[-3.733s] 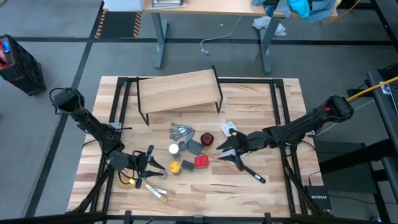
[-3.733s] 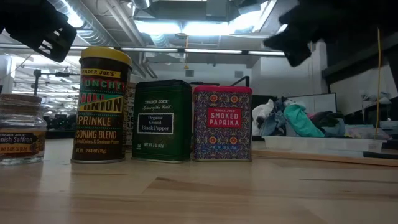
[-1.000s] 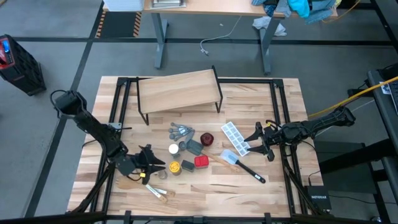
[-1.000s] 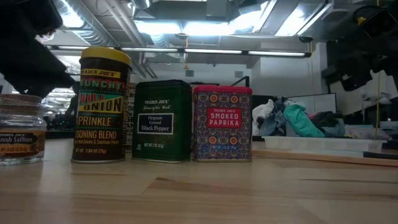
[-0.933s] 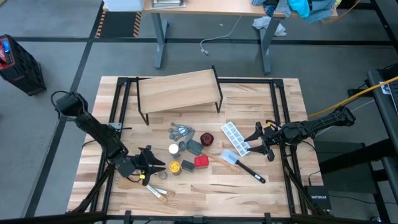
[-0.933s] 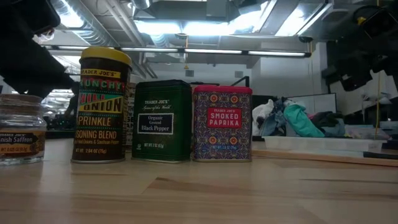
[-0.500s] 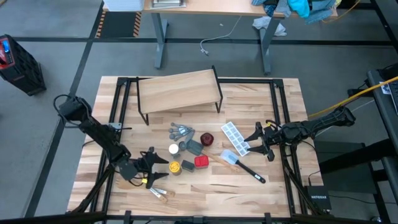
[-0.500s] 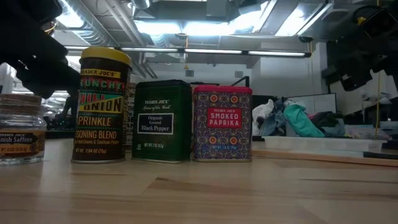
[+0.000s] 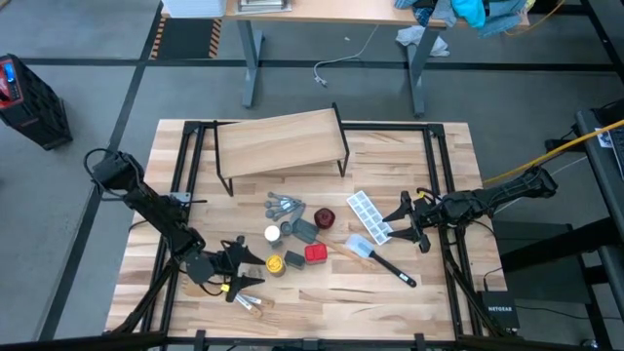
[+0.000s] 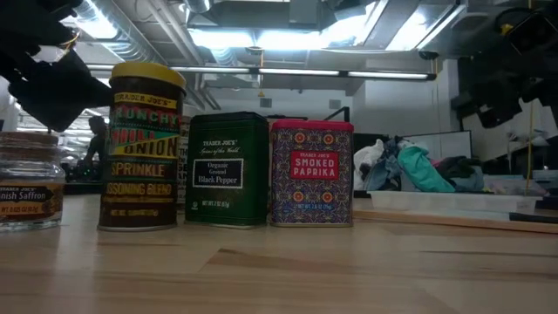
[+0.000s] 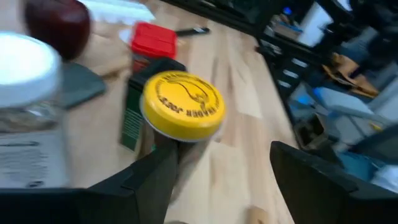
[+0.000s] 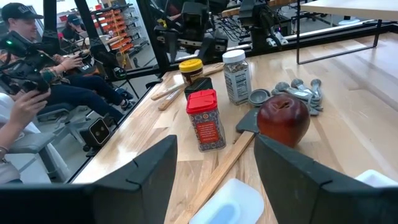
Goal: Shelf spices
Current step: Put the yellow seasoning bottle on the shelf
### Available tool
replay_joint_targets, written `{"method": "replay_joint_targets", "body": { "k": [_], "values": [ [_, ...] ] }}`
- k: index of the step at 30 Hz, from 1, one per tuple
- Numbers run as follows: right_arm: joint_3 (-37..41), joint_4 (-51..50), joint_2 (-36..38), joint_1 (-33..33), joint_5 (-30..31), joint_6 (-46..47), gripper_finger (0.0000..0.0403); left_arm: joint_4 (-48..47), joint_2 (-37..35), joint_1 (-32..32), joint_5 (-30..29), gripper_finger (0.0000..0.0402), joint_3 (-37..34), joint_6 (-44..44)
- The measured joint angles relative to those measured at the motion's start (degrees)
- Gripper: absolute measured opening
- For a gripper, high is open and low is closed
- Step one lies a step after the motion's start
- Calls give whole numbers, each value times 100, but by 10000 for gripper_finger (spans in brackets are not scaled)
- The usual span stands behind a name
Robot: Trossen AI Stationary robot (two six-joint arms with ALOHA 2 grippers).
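Left pincer (image 9: 252, 274) low at the near-left of the counter (image 9: 429, 292), fingers spread wide, one finger (image 11: 146, 186) just beside the yellow-capped jar (image 9: 276, 263); the jar sits just beyond the fingertips. Whether they touch it cannot be told.

Spices, five counted, clustered near the counter's middle:
- yellow-capped jar: tall, yellow lid, yellow-lettered label; in the low view it stands slightly tilted.
- tiny grey-brown jar (image 10: 29, 181): squat glass, saffron label, at the far left of the low view.
- white-capped jar (image 9: 273, 234): clear, white lid, just behind the yellow one.
- dark grey square tin (image 9: 294, 257): black pepper label, touching or nearly touching the red one.
- red square tin (image 9: 316, 253): smoked paprika label, red lid.

One shelf (image 9: 281, 141): light-wood plank on thin black legs, at the far side of the counter, well apart from the jars, nothing on it.

Right pincer (image 9: 407, 218) at the counter's right edge, fingers wide apart, holding nothing, well apart from the spices.
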State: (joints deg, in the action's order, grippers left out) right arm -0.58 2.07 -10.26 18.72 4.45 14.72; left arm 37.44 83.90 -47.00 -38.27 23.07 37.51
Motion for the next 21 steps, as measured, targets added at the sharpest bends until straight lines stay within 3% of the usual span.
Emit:
{"method": "replay_joint_targets", "body": {
  "k": [5, 14, 21],
  "values": [
    [0, -9, 0, 0, 0, 0, 221, 95, 0, 63, 416, 249, 0, 18],
    [0, -20, 0, 0, -2, 0, 221, -138, 2, 65, -137, 248, 0, 144],
    [0, -22, 0, 0, -2, 0, 221, -76, 478, 201, -204, 248, 99, 438]
  ]
}}
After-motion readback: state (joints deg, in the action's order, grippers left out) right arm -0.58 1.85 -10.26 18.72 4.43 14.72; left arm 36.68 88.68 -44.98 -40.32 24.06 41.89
